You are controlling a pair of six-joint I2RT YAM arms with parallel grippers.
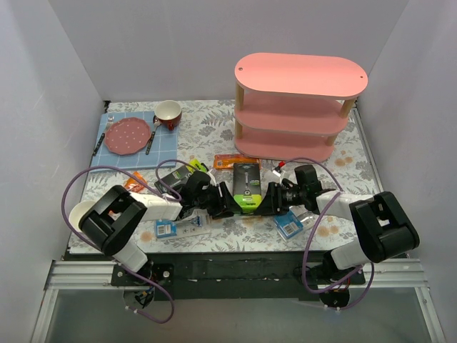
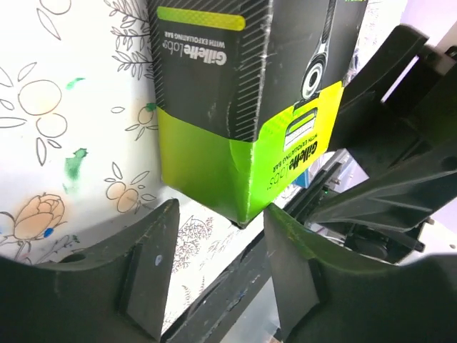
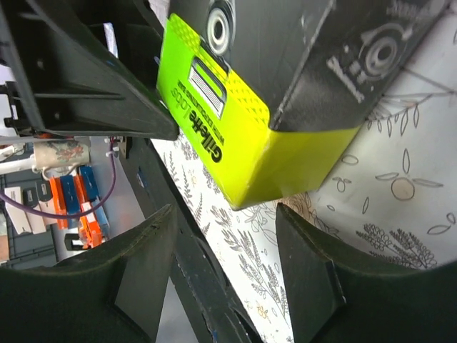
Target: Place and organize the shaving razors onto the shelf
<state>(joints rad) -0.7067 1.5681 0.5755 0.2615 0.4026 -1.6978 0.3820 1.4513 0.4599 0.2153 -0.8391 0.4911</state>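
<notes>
Grasp razor box | left gripper, right gripper: spread, empty, flanking near end | square up on edges before closing.

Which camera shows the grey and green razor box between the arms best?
Top external: the razor box shows whole, dark top to lime-green end. Both wrist views crop it to the lime-green end close up, with part of the Gillette lettering.

Surface layout, overhead view.
Shelf upper right; plate and cup upper left; razor box centre, between left claw and right claw; blister pack lower left, second blister pack lower right.
</notes>
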